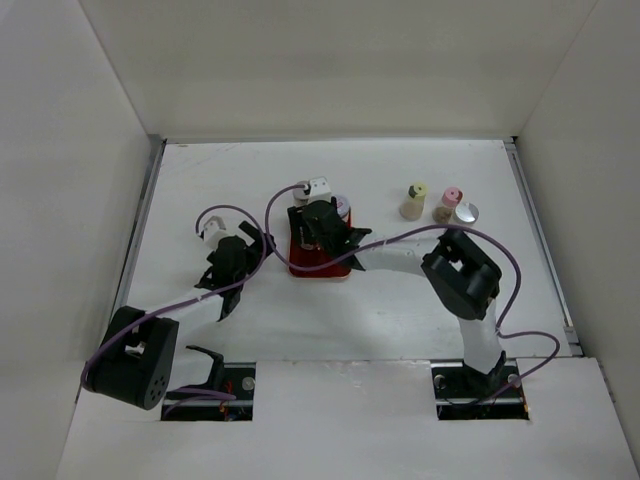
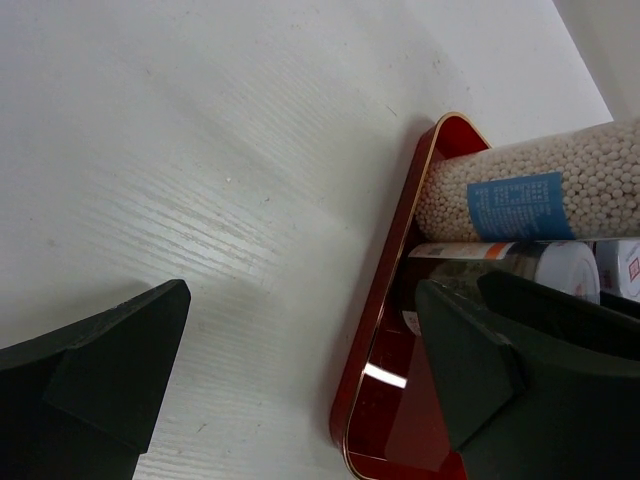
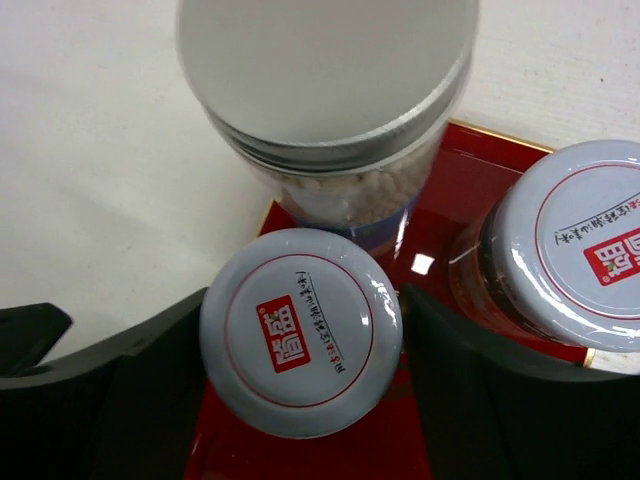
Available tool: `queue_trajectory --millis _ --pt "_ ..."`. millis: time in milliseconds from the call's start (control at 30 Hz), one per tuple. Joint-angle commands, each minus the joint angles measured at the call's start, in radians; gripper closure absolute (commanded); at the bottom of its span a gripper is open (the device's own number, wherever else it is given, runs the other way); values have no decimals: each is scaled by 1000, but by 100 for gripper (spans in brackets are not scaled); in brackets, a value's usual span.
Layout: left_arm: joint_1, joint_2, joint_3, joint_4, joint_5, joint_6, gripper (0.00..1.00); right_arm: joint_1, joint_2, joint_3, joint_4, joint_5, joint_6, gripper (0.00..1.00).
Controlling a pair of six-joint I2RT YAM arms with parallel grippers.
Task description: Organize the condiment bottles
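Standing on the red tray (image 3: 470, 165) are three bottles. A tall bottle (image 3: 330, 90) with a plain silver cap is at the tray's far edge; the left wrist view shows it filled with small white beads and wearing a blue label. In front of it is a printed-cap bottle (image 3: 300, 330), and to its right a second printed-cap bottle (image 3: 575, 250), both with grey lids bearing a red square mark.

Three more bottles stand close together on the white table (image 1: 400, 300), well to the right of the tray. These are a yellow-capped bottle (image 1: 412, 203), a pink-capped bottle (image 1: 447, 204) and a silver-capped bottle (image 1: 466, 212), the last two just beside each other. That makes six bottles in all.

The right gripper (image 1: 322, 232) hangs over the tray with one finger on each side of the printed-cap bottle, both close against its lid. I cannot tell whether they press on it.

The left gripper (image 2: 300, 300) sits low just left of the tray. Its jaws are wide apart, with only bare table and the tray's rim between them.
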Motion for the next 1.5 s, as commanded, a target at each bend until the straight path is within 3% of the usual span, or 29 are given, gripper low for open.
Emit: queue_trajectory --millis 0,133,367,467,567,733,867,1000,1367,1433,1467 --pt "9 -32 -7 49 11 -7 0 23 -58 44 96 25 -15 19" --pt "2 -18 -3 49 9 -7 0 35 -167 -24 65 17 -9 13" --pt "1 -25 -6 49 11 -10 0 29 -483 -277 28 101 -7 19" --pt "-8 -27 -4 49 3 -10 0 -78 -653 -407 13 271 -32 16" --pt "-11 -13 0 51 11 -12 0 -217 -794 -488 -51 433 -21 5" --pt "-24 7 8 60 6 -14 0 -435 -925 -538 -138 543 -10 0" --pt "-30 -9 3 60 3 -15 0 -577 -896 -518 -182 406 -13 0" --pt "-33 5 7 63 11 -17 0 -612 -819 -498 -185 266 20 0" --pt "-33 4 5 65 6 -17 0 -693 -637 -481 -119 214 34 0" --pt "-31 -2 2 65 11 -17 0 -700 -612 -476 -95 186 36 8" --pt "-31 -10 2 65 5 -17 0 -700 -606 -478 -72 175 36 20"
